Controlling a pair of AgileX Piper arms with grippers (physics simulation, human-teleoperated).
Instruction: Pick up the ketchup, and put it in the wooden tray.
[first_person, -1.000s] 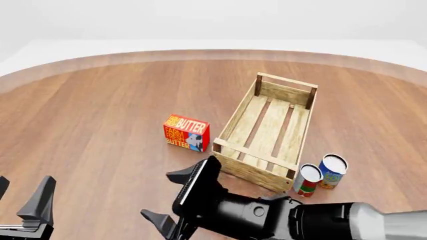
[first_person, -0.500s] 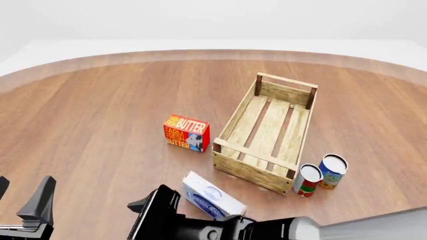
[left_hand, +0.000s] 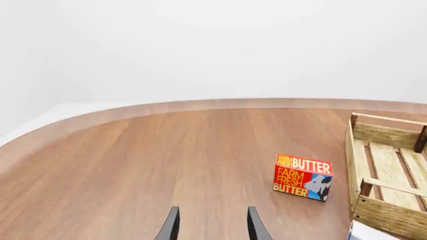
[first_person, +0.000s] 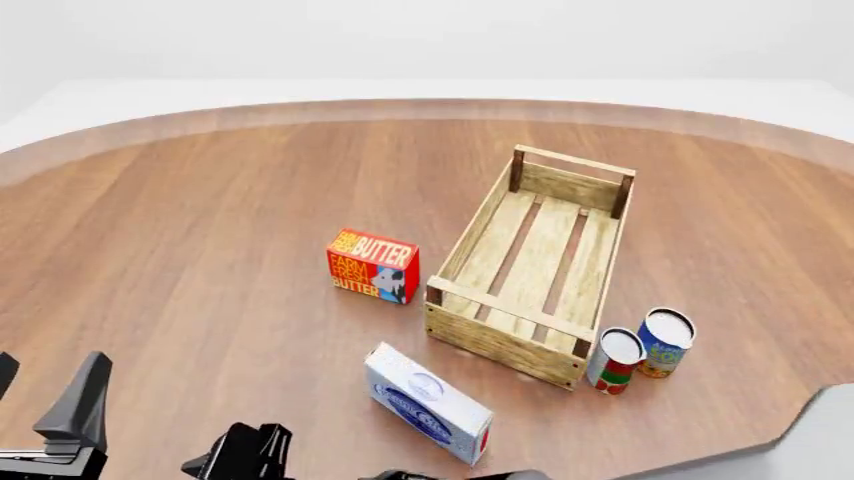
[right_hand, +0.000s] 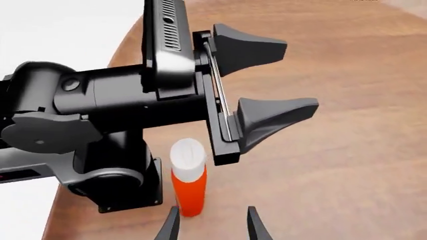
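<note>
The ketchup (right_hand: 189, 182), a red-orange bottle with a white round cap, stands upright on the table close to the left arm's base, seen only in the right wrist view. My right gripper (right_hand: 212, 222) is open, and the bottle stands just ahead of its fingertips, nearer one finger. In the front view the right gripper (first_person: 247, 450) is low at the bottom edge and the ketchup is out of view. My left gripper (first_person: 47, 378) is open and empty at the bottom left; it also shows as left gripper (right_hand: 280, 80). The wooden tray (first_person: 470, 240) lies right of centre.
A red butter box (first_person: 374, 265) stands left of the tray. A white and blue box (first_person: 427, 403) lies in front of the tray's near end. Two cans (first_person: 617, 360) (first_person: 665, 342) stand at the tray's near right corner. The table's rounded edge curves behind.
My right arm has swung left and back toward the bottom of the front view, uncovering the white and blue box. The left arm has not moved.
</note>
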